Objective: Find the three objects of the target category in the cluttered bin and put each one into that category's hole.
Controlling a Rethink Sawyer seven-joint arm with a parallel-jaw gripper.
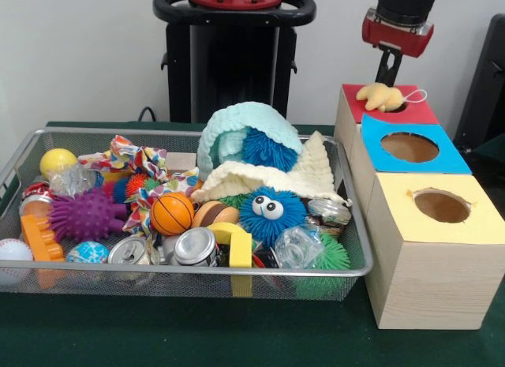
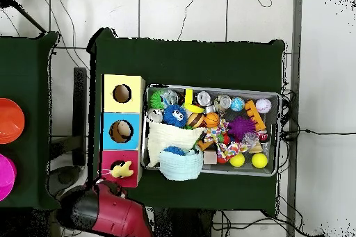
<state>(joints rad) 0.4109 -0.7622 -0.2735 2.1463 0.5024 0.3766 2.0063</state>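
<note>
Hovering over the far red box (image 1: 418, 112): gripper (image 1: 388, 76), finger spread not discernible, above yellow plush toy (image 1: 380, 96) sitting on hole's rim. Nudge toy fully in before retreating.

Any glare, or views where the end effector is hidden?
Front view: glints on the silver cans, and the end effector shows above the yellow plush toy on the red box. Overhead view: the arm covers the end effector.

wire mesh bin (image 1: 351, 249), pale wooden boxes (image 1: 426, 284), shiny metal cans (image 1: 195, 246)
</note>
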